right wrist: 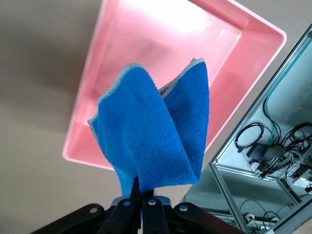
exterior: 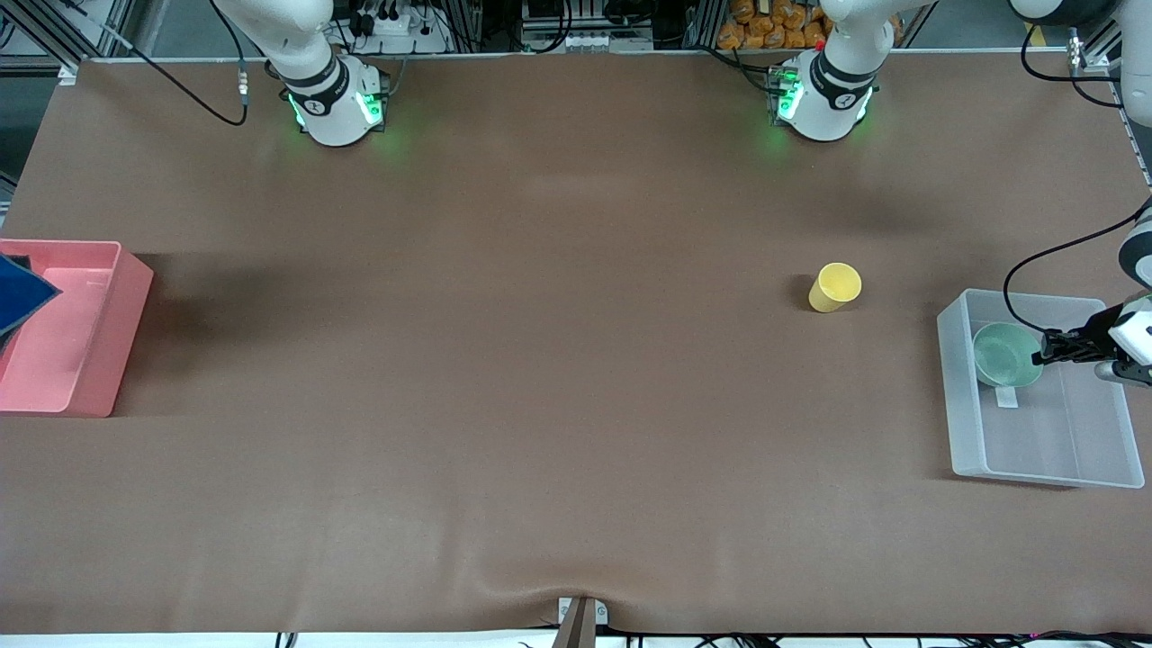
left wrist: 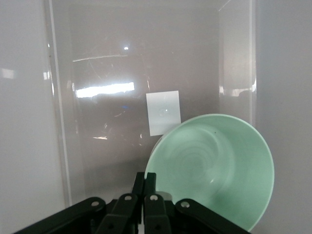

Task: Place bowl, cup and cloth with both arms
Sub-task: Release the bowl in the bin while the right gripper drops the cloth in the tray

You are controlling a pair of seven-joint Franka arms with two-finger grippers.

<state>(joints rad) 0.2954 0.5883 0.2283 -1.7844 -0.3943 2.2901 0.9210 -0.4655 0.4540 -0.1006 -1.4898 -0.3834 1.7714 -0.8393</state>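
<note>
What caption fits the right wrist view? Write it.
Right gripper, jaws shut, dangles the blue cloth above the pink bin.

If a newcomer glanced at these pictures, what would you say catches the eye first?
Probably the bright blue cloth with grey edging, hanging from the shut right gripper over the pink plastic tray. Next, the pale mint-green bowl, pinched by its rim in the left gripper over the clear plastic bin. The small yellow cup stands alone on the brown table.

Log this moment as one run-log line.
left tool: shut on bowl, over clear bin | right tool: shut on cloth, over pink bin | cup: on table
</note>
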